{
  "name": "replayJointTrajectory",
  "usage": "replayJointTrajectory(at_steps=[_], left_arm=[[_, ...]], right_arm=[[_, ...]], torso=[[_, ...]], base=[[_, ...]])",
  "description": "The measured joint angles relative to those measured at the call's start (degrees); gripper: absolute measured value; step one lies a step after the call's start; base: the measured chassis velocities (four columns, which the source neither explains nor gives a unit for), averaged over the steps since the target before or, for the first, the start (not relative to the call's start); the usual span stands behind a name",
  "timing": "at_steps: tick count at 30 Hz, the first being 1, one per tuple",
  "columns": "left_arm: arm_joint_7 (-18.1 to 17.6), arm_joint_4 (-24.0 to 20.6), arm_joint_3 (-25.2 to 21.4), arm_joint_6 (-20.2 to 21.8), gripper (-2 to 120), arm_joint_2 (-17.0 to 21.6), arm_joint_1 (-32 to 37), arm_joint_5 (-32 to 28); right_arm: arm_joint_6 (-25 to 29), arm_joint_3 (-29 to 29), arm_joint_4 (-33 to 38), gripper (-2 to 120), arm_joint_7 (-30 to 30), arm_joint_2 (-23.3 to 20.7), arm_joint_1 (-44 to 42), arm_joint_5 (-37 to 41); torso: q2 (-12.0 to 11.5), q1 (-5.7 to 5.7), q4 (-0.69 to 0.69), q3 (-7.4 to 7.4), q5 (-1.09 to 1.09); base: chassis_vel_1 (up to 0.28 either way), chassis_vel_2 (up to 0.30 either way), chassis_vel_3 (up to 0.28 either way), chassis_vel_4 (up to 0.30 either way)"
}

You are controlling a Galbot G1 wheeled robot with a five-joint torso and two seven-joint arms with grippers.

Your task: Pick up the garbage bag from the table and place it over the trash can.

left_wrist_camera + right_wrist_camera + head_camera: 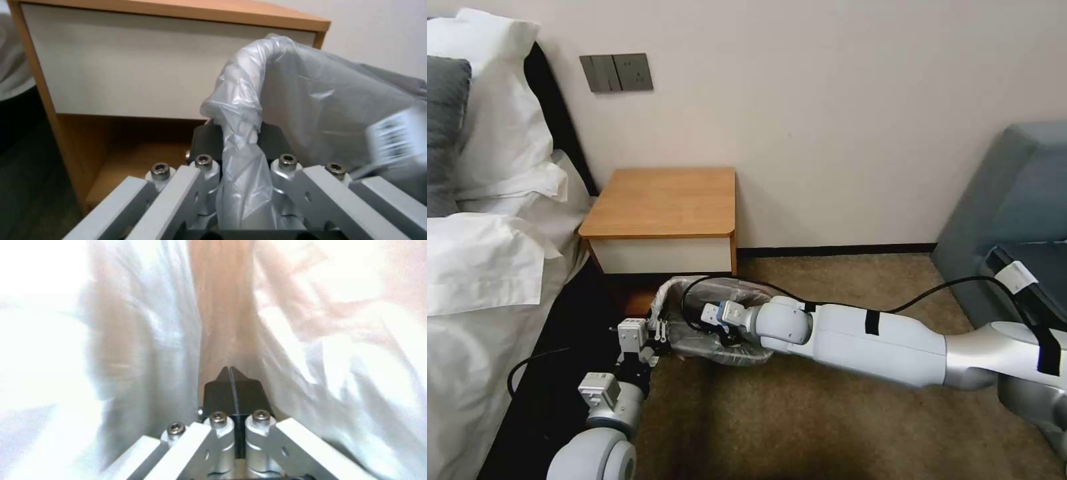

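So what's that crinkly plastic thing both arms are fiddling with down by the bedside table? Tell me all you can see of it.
It is the garbage bag: thin, crinkly, translucent grey-white film. It sits low on the floor in front of the table, spread over what looks like the trash can. The left gripper pinches a twisted bunch of film at the side nearer the bed, jaws closed on it. The right gripper reaches down inside the bag, jaws shut together, film all around it.

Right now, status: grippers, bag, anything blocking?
Left gripper shut on garbage bag edge, beside the nightstand. Right gripper shut, inside the bag over the trash can. No obstruction seen.
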Motion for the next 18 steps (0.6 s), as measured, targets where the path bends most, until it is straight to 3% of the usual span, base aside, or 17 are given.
replayJointTrajectory(at_steps=[7, 12, 13, 16, 17, 18], left_arm=[[-1.3, 0.6, -0.5, 1.6, 10, -0.3, -0.7, -4.2], [-3.2, 0.2, -0.6, 4.4, 10, 0.0, -0.5, -10.4], [-3.2, 0.2, -0.6, 4.4, 10, 0.0, -0.5, -10.4], [-4.1, 0.0, -0.6, 7.9, 10, 0.5, -0.6, -16.0], [-4.1, 0.0, -0.6, 7.9, 10, 0.5, -0.6, -16.0], [-4.3, 0.1, -0.6, 9.1, 10, 0.7, -0.7, -18.0]], right_arm=[[0.5, 6.6, 10.1, 0, 0.1, -6.5, -6.1, 0.0], [2.9, 17.3, 17.6, 0, -0.5, -12.9, -17.2, -1.4], [2.9, 17.3, 17.6, 0, -0.5, -12.9, -17.2, -1.4], [6.0, 31.8, 23.2, 0, -0.7, -16.6, -28.4, -2.8], [6.0, 31.8, 23.2, 0, -0.7, -16.6, -28.4, -2.8], [6.8, 35.6, 24.7, 3, -0.4, -17.2, -31.7, -2.9]], torso=[[0.0, 0.00, 0.00, 0.00, 0.02], [0.0, 0.00, -0.01, 0.00, 0.02], [0.0, 0.00, -0.01, 0.00, 0.02], [0.0, 0.00, -0.01, 0.00, 0.02], [0.0, 0.00, -0.01, 0.00, 0.02], [0.0, 0.00, -0.01, 0.00, 0.01]], base=[[0.000, 0.000, 0.000, 0.000], [0.000, 0.000, 0.000, 0.000], [0.000, 0.000, 0.000, 0.000], [0.000, 0.000, 0.000, 0.000], [0.000, 0.000, 0.000, 0.000], [0.000, 0.000, 0.000, 0.000]])
